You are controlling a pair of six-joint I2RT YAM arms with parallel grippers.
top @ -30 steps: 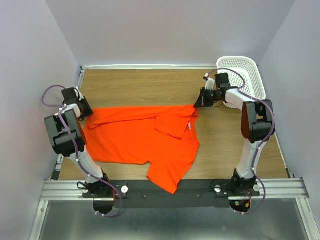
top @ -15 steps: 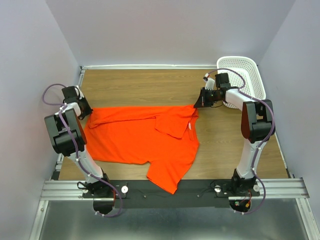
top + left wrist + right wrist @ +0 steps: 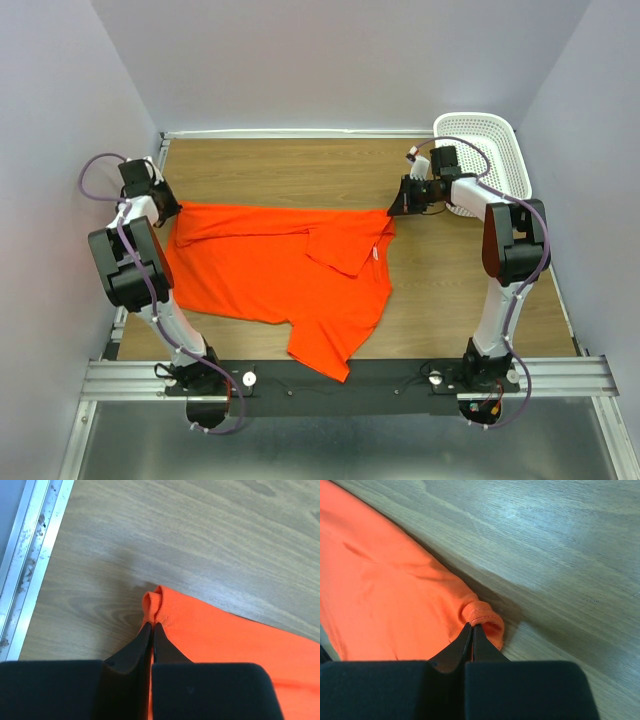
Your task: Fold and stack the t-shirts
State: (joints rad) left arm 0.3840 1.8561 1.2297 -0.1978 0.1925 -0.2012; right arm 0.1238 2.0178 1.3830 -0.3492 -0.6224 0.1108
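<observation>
**Left corner now pinched, far edge drawn straight**

The orange t-shirt lies spread on the table. The left gripper, open a second ago, now pinches the shirt's far-left corner and has carried it back and outward. The right gripper stays clamped on the far-right corner. The edge between them looks straighter, so I judge it ready for a fold.

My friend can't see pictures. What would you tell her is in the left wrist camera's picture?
The left tool, black and pinched shut, grips a bunched corner of the orange t-shirt. The shirt lies on a wooden table, with a metal rail running down the picture's left side.
</observation>
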